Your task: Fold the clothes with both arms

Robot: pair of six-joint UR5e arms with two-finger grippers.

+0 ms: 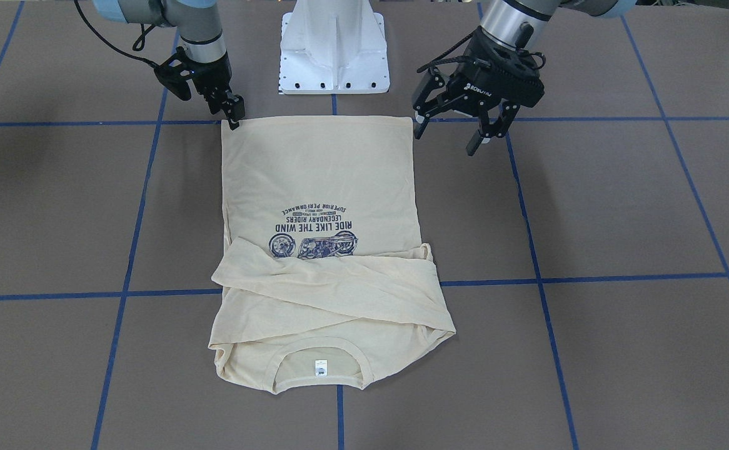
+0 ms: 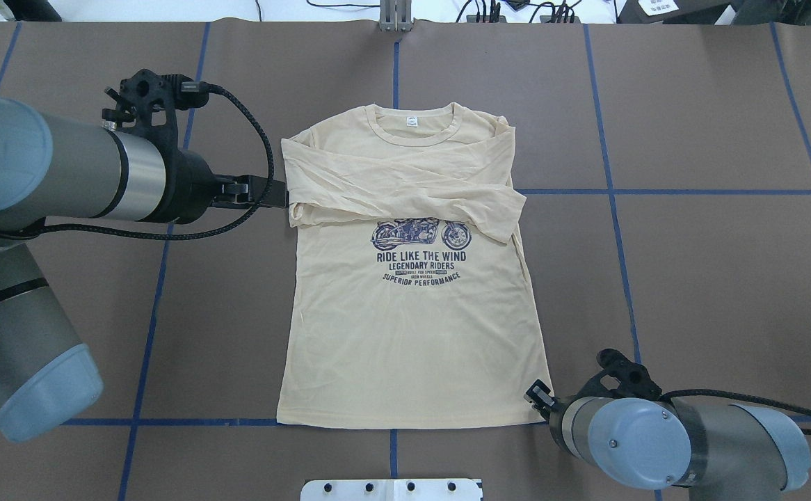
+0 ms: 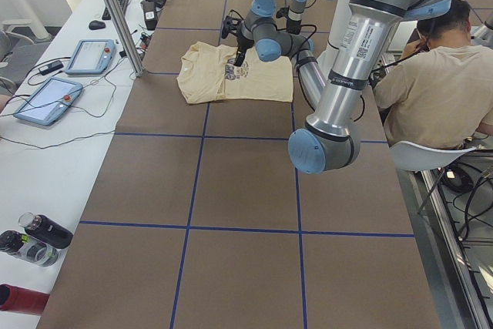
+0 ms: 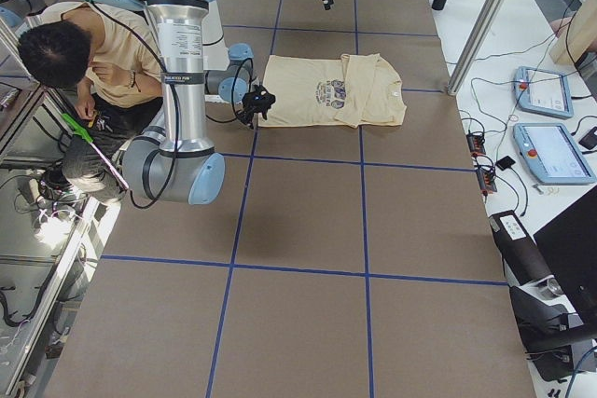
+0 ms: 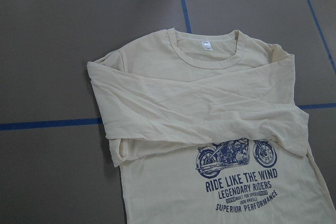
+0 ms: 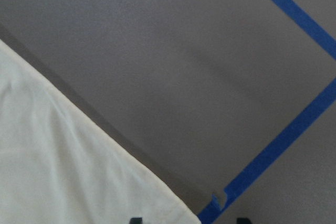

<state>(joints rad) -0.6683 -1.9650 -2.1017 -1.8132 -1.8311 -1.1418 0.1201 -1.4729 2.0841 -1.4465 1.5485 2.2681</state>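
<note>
Shirt [image 1: 321, 169], thin cream knit, is lying flat on the brown table [image 1: 621, 206], sleeves crossing its chest. I'm seeing the right gripper [image 1: 234, 119] spread-fingered at a hem corner and the left gripper [image 1: 446, 140] hovering, fingers splayed.

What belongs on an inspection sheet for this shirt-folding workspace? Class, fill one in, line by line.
surface: brown table, marked with a blue tape grid.
job's things: cream shirt lies print up, hem towards the robot, sleeves folded across the chest.
clutter: nothing seen on the table besides the shirt.
grippers: right gripper open, low at a hem corner; left gripper open, raised near the shirt's edge.
cables: black cable loops off the left arm's wrist; second cable trails from the right arm.
surroundings: white pedestal base; seated person on the robot's side; side bench with touch panels and bottles.
</note>
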